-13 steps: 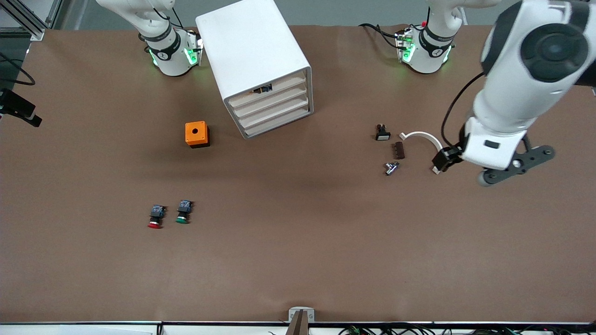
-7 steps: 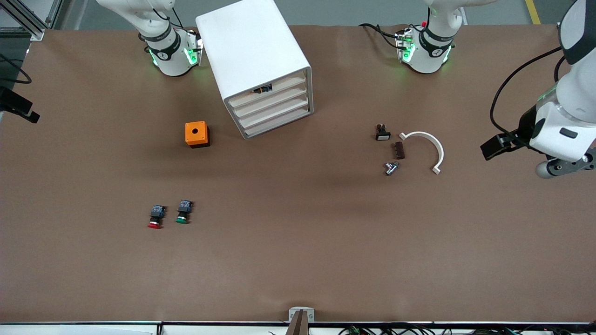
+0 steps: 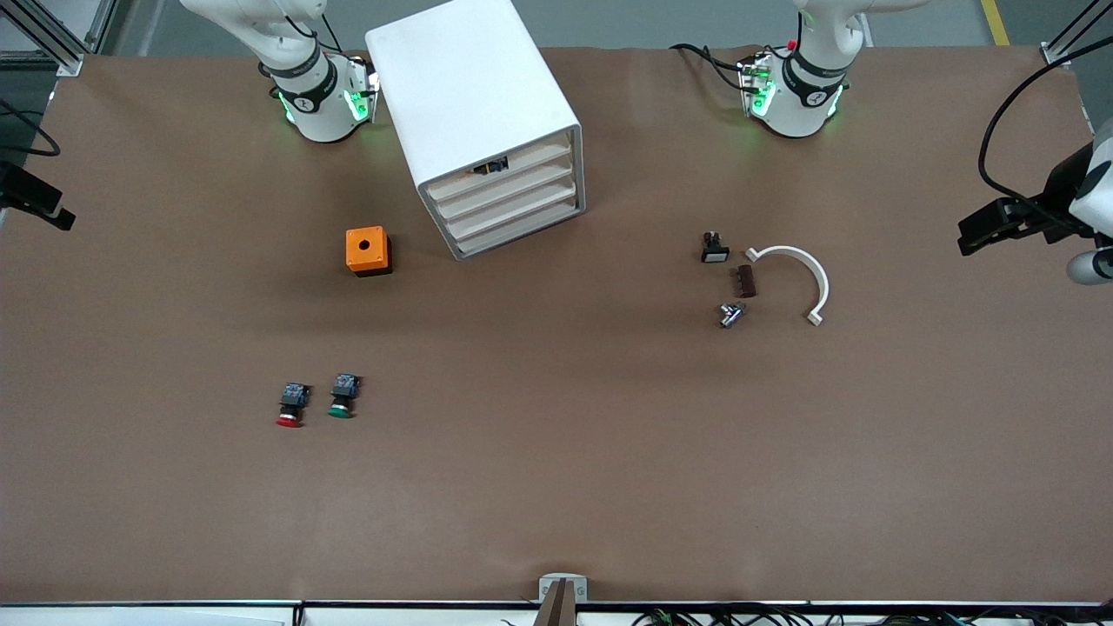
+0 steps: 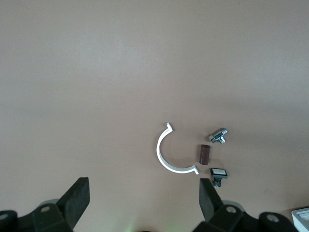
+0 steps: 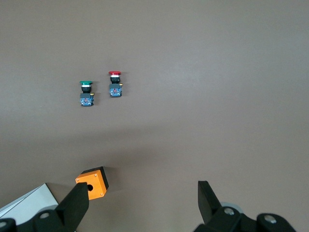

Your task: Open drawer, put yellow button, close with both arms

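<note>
The topmost drawer (image 3: 509,168) of the white cabinet (image 3: 474,113) sits pushed in — cream front flush with the three alike ones below it — and through the gap above that front shows the yellow button (image 3: 489,166), a small dark body with a yellow-orange bit.

Matt brown table (image 3: 556,487); smooth white plastic-looking cabinet (image 3: 461,96); shiny metal fitting (image 3: 730,314)

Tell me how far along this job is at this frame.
Looks finished. The top drawer sits flush with the three below, and a small dark part, probably the yellow button, shows above its front. Nothing in hand: left gripper and right gripper hang over the table, fingers open and empty. Nothing visibly left.
</note>
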